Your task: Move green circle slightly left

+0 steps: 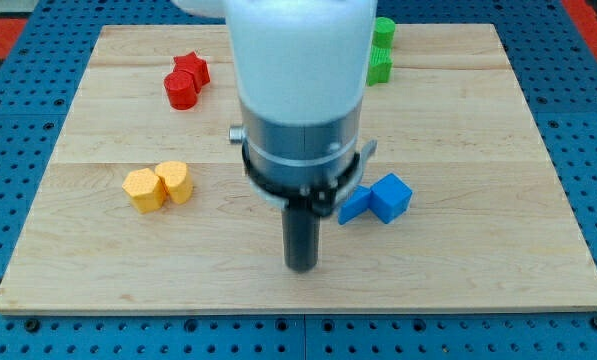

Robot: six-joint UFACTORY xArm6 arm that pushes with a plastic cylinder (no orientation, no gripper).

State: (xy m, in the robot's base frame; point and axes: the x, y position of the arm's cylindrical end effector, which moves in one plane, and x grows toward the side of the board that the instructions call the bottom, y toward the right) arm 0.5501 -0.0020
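Two green blocks show at the view's top, right of the arm. The upper one (384,31) and the lower one (379,67) are each partly hidden by the white arm body, so I cannot tell which is the circle. My tip (301,266) rests on the wooden board (478,240) near the view's bottom centre, far below the green blocks and left of the blue blocks.
A red star (192,68) and a red cylinder (180,90) sit at the top left. Two yellow blocks (158,186) lie at the left. A blue cube (390,195) and a blue block (354,205) lie right of my tip.
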